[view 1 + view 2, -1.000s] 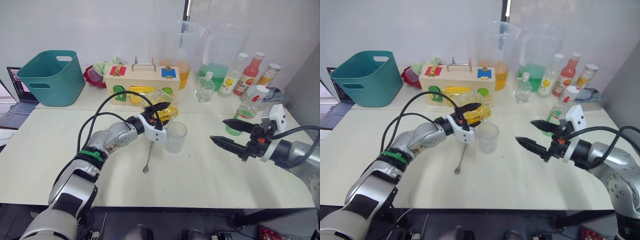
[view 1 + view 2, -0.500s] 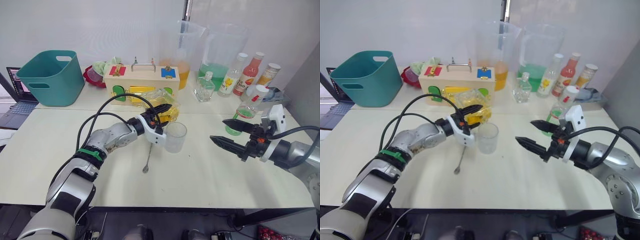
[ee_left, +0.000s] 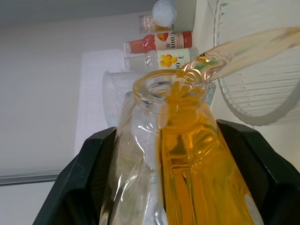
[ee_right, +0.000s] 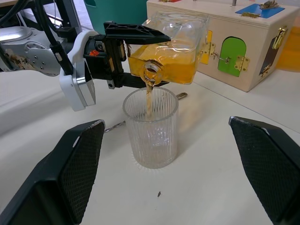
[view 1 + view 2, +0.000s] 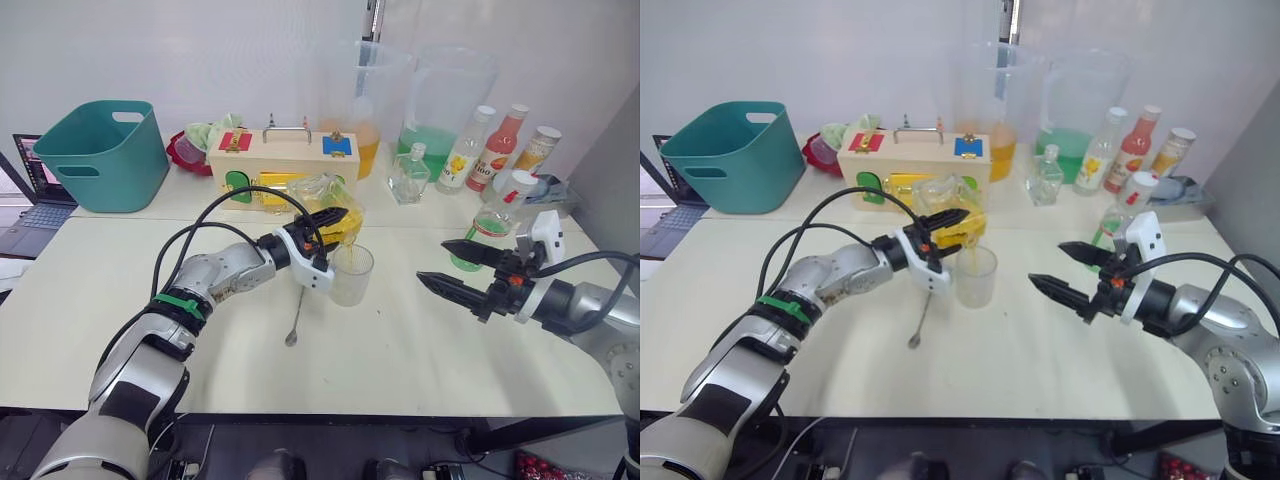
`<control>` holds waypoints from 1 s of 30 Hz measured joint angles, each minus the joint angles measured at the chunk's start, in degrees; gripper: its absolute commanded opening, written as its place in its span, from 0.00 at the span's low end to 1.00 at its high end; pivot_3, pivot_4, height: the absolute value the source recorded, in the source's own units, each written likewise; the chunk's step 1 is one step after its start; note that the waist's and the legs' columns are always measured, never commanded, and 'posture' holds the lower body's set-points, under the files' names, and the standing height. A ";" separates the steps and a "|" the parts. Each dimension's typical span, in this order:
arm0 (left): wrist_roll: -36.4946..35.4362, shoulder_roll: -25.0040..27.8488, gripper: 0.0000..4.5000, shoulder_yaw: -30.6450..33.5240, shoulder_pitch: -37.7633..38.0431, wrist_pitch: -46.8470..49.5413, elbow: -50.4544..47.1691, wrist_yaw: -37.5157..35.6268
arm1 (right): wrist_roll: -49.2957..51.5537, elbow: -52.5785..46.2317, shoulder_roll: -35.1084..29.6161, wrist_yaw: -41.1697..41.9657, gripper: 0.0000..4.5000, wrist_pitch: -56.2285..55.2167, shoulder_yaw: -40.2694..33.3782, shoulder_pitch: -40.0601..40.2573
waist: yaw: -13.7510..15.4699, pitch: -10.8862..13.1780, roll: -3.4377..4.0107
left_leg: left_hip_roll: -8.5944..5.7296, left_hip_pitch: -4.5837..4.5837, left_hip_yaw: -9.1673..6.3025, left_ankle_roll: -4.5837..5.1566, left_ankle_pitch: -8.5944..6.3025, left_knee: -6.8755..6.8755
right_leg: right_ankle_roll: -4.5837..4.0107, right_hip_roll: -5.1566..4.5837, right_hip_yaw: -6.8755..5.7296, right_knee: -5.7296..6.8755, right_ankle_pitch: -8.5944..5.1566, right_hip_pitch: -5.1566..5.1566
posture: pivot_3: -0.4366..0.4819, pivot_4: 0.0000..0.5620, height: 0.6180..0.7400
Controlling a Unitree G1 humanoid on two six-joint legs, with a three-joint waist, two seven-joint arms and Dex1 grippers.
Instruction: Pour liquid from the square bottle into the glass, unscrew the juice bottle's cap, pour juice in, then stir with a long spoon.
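The left gripper (image 5: 322,228) grasps the tipped square bottle (image 4: 171,51), neck directly over the glass (image 4: 150,126); the right gripper (image 5: 462,268) waits released.

The long spoon (image 5: 296,312) lies partly hidden: its upper end runs under the left hand (image 5: 322,232). The square bottle (image 3: 187,154) is cut off below. The juice bottle (image 5: 488,228) stands partly behind the right hand (image 5: 455,265); its label print is too small to read.

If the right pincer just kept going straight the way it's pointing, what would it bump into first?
Probably the glass: seen from the wrist, it stands between the open right pincer fingers' lines, with bare table before it. Just behind are the square bottle pouring into it and the left pincer. Depth is uncertain.
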 measured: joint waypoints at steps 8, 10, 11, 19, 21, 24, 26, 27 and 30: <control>-0.10 0.07 0.62 0.00 0.00 -0.02 -0.04 -0.01 | 0.00 0.00 0.00 0.49 1.00 -0.02 0.02 -0.07 | 0.01 0.00 0.00 | 0.01 -0.03 -0.01 0.06 -0.04 0.17 | 0.00 -0.02 0.01 0.04 0.00 -0.02 | 0.48 0.27 0.94; -1.15 -0.04 0.62 0.07 0.00 -0.03 -0.56 -0.43 | 0.05 0.00 0.00 0.66 1.00 -0.01 0.02 -0.16 | 0.03 0.00 0.00 | 0.01 -0.08 -0.01 0.06 -0.04 0.18 | 0.00 -0.02 0.01 0.05 0.00 -0.06 | 0.48 0.27 0.94; -1.79 -0.14 0.62 0.17 0.00 -0.01 -1.01 -0.79 | 0.05 0.00 0.00 0.71 1.00 -0.01 0.02 -0.23 | 0.05 0.00 0.00 | 0.01 -0.10 -0.02 0.07 -0.04 0.21 | 0.00 -0.03 0.01 0.05 0.00 -0.08 | 0.48 0.27 0.94; -13.14 -2.10 0.62 2.87 0.01 3.37 -1.97 -10.27 | 0.00 0.51 0.00 1.06 1.00 -0.02 0.89 -1.58 | -0.20 0.00 0.00 | 0.02 -0.11 0.00 0.07 -0.05 0.27 | 0.00 -0.04 0.03 0.05 0.00 -0.16 | 0.48 0.27 0.94; -15.46 -2.06 0.62 3.82 0.07 4.46 -2.18 -12.75 | -0.03 1.26 0.00 1.31 1.00 -0.01 1.40 -1.78 | -0.23 0.00 0.00 | 0.02 -0.11 0.02 0.07 -0.04 0.28 | 0.00 -0.04 0.04 0.07 0.00 -0.18 | 0.48 0.27 0.94; -18.72 -1.87 0.62 4.37 0.59 6.07 -4.41 -16.61 | -0.03 1.52 0.00 2.09 1.00 -0.02 2.10 -2.53 | -0.13 0.00 0.00 | 0.01 -0.20 0.01 0.07 -0.04 0.30 | 0.00 -0.04 0.04 0.13 0.00 -0.23 | 0.48 0.27 0.94; -21.42 -2.49 0.62 5.48 1.58 7.17 -6.73 -19.14 | -0.03 1.97 0.00 2.20 1.00 -0.01 2.36 -3.54 | -0.02 0.00 0.00 | 0.01 -0.37 0.00 0.07 -0.04 0.38 | 0.01 -0.04 0.03 0.17 0.00 -0.35 | 0.48 0.27 0.94; -22.65 -2.77 0.62 5.89 1.91 7.77 -7.80 -20.29 | -0.03 2.23 0.00 2.30 1.00 -0.02 2.46 -3.90 | -0.01 0.00 0.00 | 0.01 -0.51 -0.01 0.07 -0.04 0.44 | 0.01 -0.03 0.02 0.22 0.00 -0.45 | 0.48 0.27 0.94; -28.86 -3.94 0.62 7.92 3.26 12.55 -11.75 -25.72 | -0.38 2.83 0.00 2.95 1.00 -0.02 3.46 -4.31 | -0.11 0.00 0.01 | 0.01 -0.62 0.01 0.08 -0.03 0.51 | 0.03 -0.01 0.02 0.28 0.00 -0.52 | 0.48 0.27 0.94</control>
